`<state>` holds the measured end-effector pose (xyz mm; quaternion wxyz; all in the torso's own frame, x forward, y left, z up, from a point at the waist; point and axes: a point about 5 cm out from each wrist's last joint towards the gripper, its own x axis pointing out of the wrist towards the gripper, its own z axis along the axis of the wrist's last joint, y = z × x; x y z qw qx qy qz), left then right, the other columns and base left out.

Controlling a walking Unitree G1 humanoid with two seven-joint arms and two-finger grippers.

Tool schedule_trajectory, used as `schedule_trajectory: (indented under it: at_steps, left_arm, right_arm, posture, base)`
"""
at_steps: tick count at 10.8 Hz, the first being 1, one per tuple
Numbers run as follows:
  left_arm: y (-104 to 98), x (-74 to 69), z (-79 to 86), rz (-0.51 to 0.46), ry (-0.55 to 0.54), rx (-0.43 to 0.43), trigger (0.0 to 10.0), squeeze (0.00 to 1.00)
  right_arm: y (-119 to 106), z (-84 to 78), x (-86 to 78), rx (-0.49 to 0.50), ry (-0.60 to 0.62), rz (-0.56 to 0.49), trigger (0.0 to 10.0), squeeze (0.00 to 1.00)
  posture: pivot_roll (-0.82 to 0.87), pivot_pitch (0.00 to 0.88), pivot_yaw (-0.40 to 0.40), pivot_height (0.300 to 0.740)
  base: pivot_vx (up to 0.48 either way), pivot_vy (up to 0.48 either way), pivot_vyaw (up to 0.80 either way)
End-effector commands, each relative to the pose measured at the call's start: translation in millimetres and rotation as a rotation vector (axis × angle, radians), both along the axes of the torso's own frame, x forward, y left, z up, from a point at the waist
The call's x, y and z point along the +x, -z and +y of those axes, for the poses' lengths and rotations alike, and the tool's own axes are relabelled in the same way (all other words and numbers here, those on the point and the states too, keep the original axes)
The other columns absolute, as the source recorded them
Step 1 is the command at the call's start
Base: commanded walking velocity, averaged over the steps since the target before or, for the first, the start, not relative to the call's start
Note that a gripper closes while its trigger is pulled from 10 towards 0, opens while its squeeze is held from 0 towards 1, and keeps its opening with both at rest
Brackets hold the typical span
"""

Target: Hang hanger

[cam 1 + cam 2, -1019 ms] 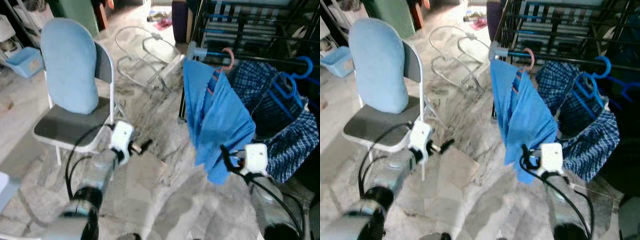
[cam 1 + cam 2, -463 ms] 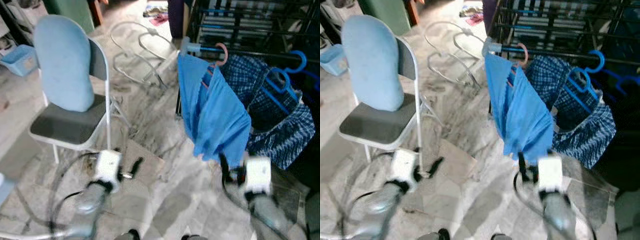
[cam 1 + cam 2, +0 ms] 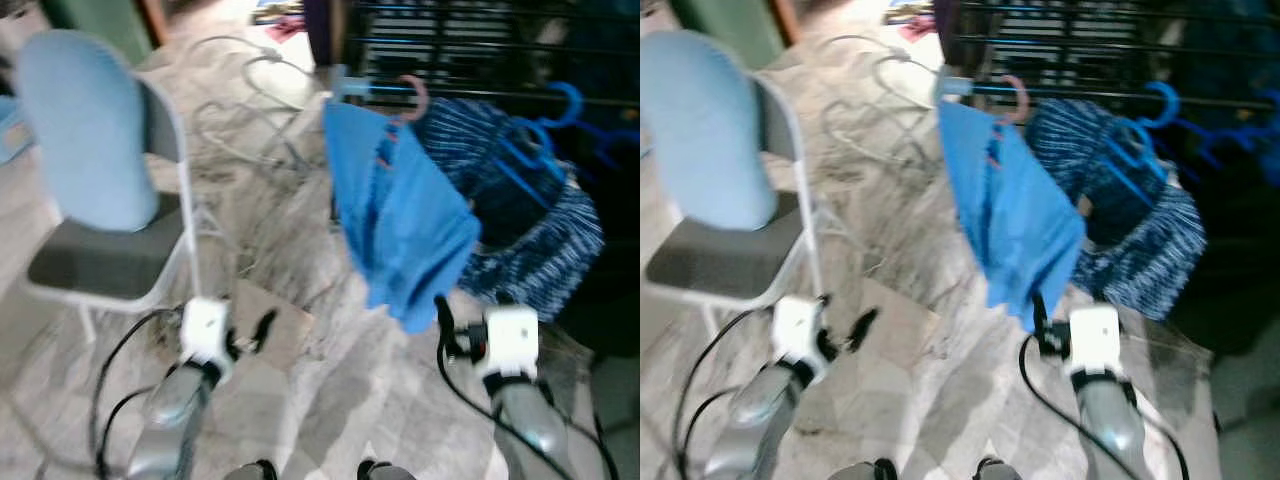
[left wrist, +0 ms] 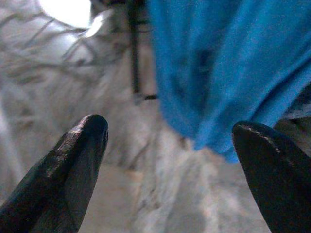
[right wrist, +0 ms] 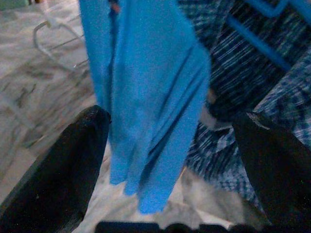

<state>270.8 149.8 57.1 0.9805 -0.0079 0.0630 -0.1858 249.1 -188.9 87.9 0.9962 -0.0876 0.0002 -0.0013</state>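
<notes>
Hanger on the rack rail, both hands released

The pink hanger (image 3: 411,97) is hooked over the dark rail of the drying rack (image 3: 470,60), at the rail's left end. A bright blue garment (image 3: 395,225) hangs from it, its lower edge well above the marble floor (image 3: 330,400). Just beside it on the same rail, a blue hanger (image 3: 545,140) carries a dark blue checked garment (image 3: 530,235).

The left hand (image 4: 170,160) is held low over the floor, fingers (image 4: 73,165) spread wide, grasping nothing. The right hand (image 5: 170,165) is held low in front of the bright blue garment, fingers (image 5: 63,165) also spread wide and empty; contact with the cloth cannot be determined.

A white folding chair (image 3: 100,270) stands to the left, with a pale blue cushion (image 3: 85,125) against its backrest. The head views are blurred
</notes>
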Motion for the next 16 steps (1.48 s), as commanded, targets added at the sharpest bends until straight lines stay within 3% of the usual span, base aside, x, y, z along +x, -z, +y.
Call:
schedule_trajectory:
  at_steps: [1, 3, 4, 8, 12, 16]
  left_arm:
    - [6, -2.3, -0.1, 0.03, 0.018, 0.003, 10.0, 0.0]
    - [6, 2.7, -6.3, 0.043, 0.015, -0.031, 10.0, 0.0]
    - [8, -1.8, -14.6, 0.044, 0.045, -0.034, 10.0, 0.0]
    - [5, 1.0, -14.4, 0.04, 0.033, -0.039, 10.0, 0.0]
    - [5, 0.0, -12.2, 0.048, 0.027, -0.034, 10.0, 0.0]
    - [3, -1.5, -10.1, 0.045, 0.026, -0.018, 10.0, 0.0]
  right_arm:
    - [1, -2.7, -0.7, 0.002, 0.018, 0.015, 10.0, 0.0]
    - [-4, -5.3, 5.0, 0.011, 0.029, 0.0, 10.0, 0.0]
    - [-5, -4.0, 6.4, 0.013, 0.028, -0.002, 10.0, 0.0]
    - [-6, 0.2, 12.0, 0.016, 0.016, -0.002, 10.0, 0.0]
    - [-7, 2.9, 14.9, -0.002, -0.008, 0.001, 10.0, 0.0]
    - [-17, -14.6, 28.4, -0.054, -0.02, -0.001, 10.0, 0.0]
  posture:
    - [-0.12, 0.195, 0.066, 0.74]
    - [-0.12, 0.193, 0.063, 0.74]
    - [-0.12, 0.189, 0.062, 0.74]
    - [-0.11, 0.187, 0.051, 0.74]
    - [-0.1, 0.19, 0.042, 0.74]
    - [-0.09, 0.206, 0.05, 0.74]
  base:
    - [0.311, 0.0, -0.8]
    - [0.298, 0.0, -0.71]
    - [0.285, 0.0, -0.47]
    - [0.277, 0.0, -0.1]
    - [0.0, 0.0, 0.0]
    - [0.0, 0.0, 0.0]
